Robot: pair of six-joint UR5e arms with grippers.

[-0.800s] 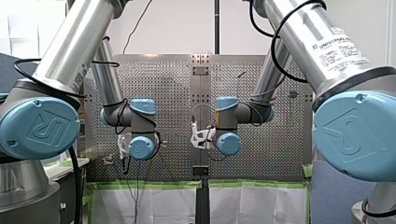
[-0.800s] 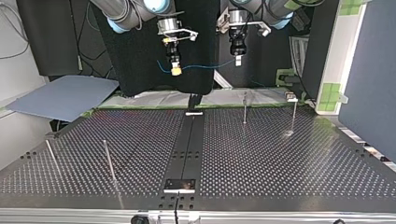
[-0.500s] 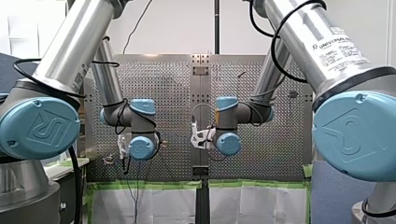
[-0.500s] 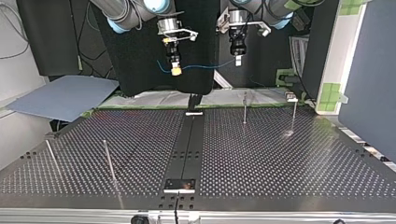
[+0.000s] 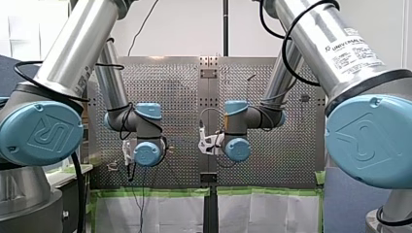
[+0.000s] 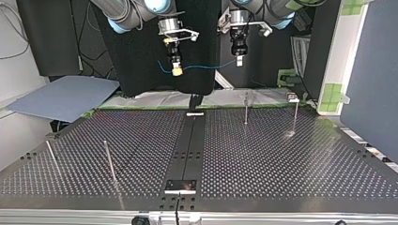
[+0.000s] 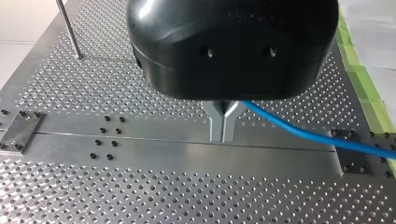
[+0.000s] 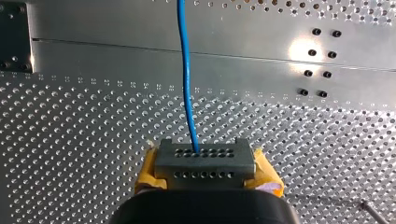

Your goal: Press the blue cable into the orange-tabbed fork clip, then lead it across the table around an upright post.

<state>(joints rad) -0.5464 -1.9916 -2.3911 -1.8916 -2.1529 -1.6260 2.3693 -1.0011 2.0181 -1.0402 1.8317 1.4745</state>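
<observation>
The blue cable (image 6: 206, 66) hangs slightly slack between my two grippers, high above the perforated table (image 6: 281, 159). In the top view my right gripper (image 6: 176, 70), with yellow pads, is shut on the cable, and a short free end curls beyond it. My left gripper (image 6: 239, 60) is shut on the cable at the other end. In the left wrist view the metal fingers (image 7: 223, 122) pinch together, and the cable (image 7: 303, 135) leads off to one side. In the right wrist view the cable (image 8: 187, 84) runs straight ahead from my right gripper (image 8: 204, 161). I cannot make out an orange-tabbed clip.
Thin upright posts stand on the table: two (image 6: 246, 110) (image 6: 295, 116) at the top view's far right and two (image 6: 109, 161) (image 6: 51, 158) at its near left. A dark centre rail (image 6: 190, 150) runs down the middle. A grey sheet (image 6: 65, 96) lies beyond the far left corner.
</observation>
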